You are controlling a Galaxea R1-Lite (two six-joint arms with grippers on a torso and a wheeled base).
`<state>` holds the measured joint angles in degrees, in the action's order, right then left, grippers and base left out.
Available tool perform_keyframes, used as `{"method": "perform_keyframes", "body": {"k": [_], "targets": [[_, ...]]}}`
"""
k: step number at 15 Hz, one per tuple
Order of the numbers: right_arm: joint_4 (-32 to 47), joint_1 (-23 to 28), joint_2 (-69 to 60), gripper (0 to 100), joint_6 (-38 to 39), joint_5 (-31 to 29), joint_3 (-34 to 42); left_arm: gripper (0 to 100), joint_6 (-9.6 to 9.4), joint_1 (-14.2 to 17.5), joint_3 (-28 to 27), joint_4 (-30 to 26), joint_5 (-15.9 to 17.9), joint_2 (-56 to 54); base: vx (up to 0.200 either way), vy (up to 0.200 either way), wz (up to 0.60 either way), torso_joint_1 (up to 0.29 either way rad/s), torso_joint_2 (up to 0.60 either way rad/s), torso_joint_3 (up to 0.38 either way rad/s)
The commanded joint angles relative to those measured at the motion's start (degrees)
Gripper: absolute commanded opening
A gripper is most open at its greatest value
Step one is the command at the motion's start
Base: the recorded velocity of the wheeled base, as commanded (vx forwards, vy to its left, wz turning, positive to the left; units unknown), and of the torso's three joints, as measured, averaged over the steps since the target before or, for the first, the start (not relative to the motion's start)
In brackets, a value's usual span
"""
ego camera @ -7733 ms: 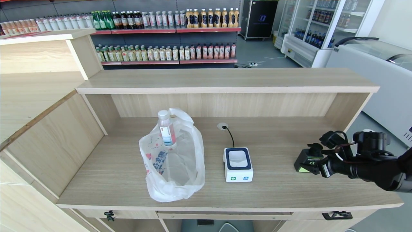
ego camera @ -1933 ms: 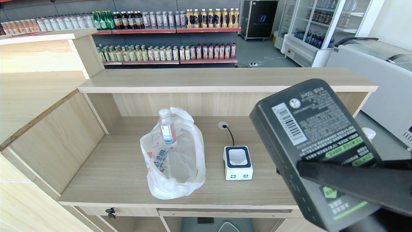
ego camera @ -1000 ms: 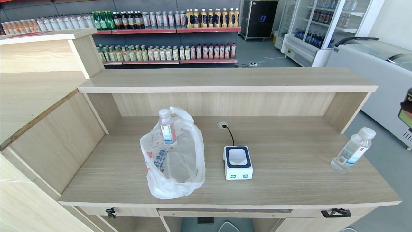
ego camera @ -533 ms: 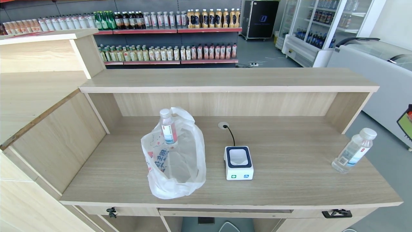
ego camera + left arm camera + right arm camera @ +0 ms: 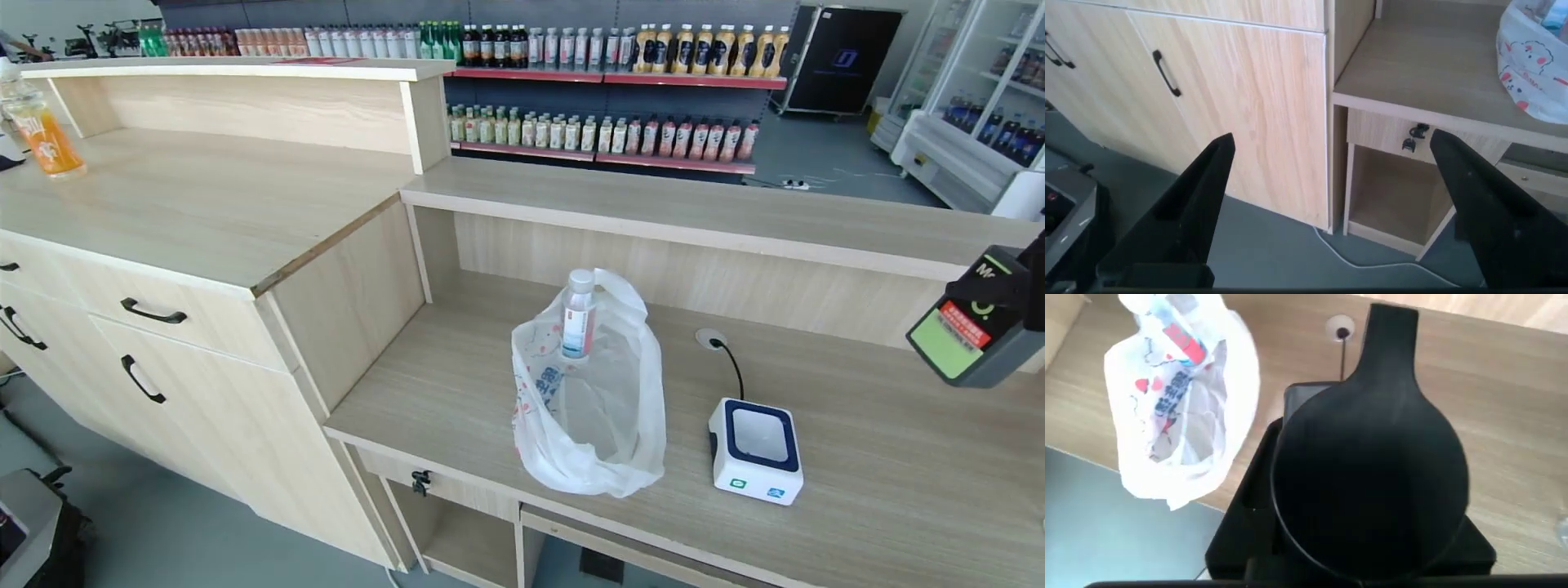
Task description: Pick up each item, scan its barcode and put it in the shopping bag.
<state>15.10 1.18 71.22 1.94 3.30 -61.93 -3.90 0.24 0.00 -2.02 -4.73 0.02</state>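
A white plastic shopping bag (image 5: 588, 408) stands on the lower wooden counter (image 5: 457, 392) with a clear water bottle (image 5: 578, 314) upright inside it. Right of the bag lies the white and blue barcode scanner (image 5: 755, 449) with its cable running back. At the head view's right edge my right gripper (image 5: 1030, 286) is shut on a black box with a green label (image 5: 967, 339), held in the air above the counter, right of the scanner. In the right wrist view the black box (image 5: 1372, 490) hides most of the scanner, and the bag (image 5: 1180, 408) lies beside it. My left gripper (image 5: 1331, 212) hangs open in front of the counter, facing the cabinet front.
A higher counter (image 5: 188, 196) with drawers and black handles (image 5: 153, 312) stands to the left; an orange drink bottle (image 5: 37, 122) sits on its far left. A raised shelf (image 5: 694, 212) runs behind the lower counter. An open cubby (image 5: 1396, 196) lies under the counter edge.
The head camera has swung left, so the whole picture shifted right. The black box in my right gripper has come further into view at the right edge. The loose water bottle at the counter's right has left the picture.
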Motion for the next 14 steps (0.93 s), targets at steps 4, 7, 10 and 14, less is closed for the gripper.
{"method": "perform_keyframes", "body": {"k": [4,7,10,14], "targets": [[-8.86,4.18,9.38,0,0.87,15.33,6.91,100,0.03,0.02,0.0,0.0,-0.02,-0.02,0.0,0.0,0.0,0.0,0.0,0.0],[-9.92,12.0,10.52,0,-2.03,38.8,8.31,100,-0.05,0.02,0.0,0.0,-0.02,-0.02,0.0,0.0,0.0,0.0,0.0,0.0],[-7.81,17.89,12.54,0,-8.27,45.74,9.11,100,0.03,0.02,0.0,0.0,-0.02,-0.02,0.0,0.0,0.0,0.0,0.0,0.0],[-1.31,25.1,15.09,0,-18.9,50.49,10.51,100,0.03,0.02,0.0,0.0,-0.02,0.06,0.0,0.0,0.0,0.0,0.0,0.0]]}}
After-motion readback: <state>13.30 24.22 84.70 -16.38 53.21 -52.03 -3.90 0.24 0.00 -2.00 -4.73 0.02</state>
